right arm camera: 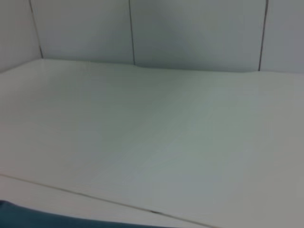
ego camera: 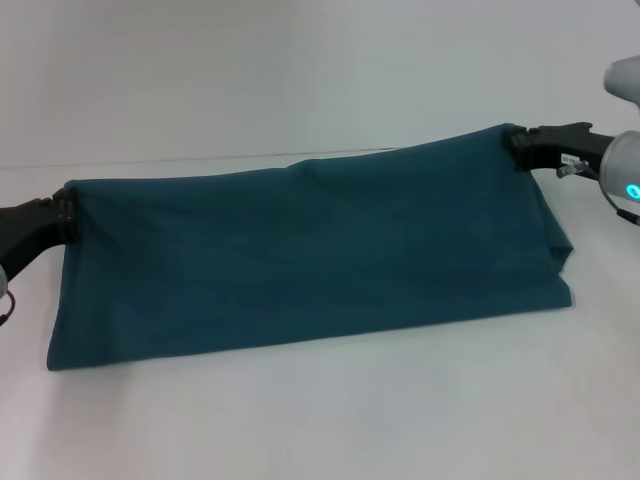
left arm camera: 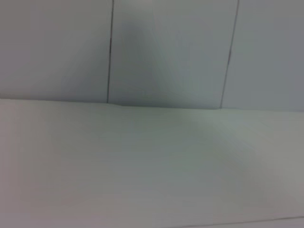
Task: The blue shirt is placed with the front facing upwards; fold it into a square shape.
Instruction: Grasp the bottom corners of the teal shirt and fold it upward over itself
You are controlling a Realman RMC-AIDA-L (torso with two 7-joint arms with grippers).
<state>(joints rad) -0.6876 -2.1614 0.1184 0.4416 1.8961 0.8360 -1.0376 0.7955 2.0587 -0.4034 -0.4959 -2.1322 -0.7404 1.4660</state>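
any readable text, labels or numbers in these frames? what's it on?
None readable.
The blue shirt: only plain fabric shows, no print or label visible.
The right gripper: a small pale tag behind it on the arm, too small to read.
The left gripper: no markings.
Both wrist views: bare table and wall, no text.

- We find the blue shirt (ego camera: 300,260) spanning the table (ego camera: 320,420) almost side to side, blocking its middle.
- We see open table surface in front of it and behind it.
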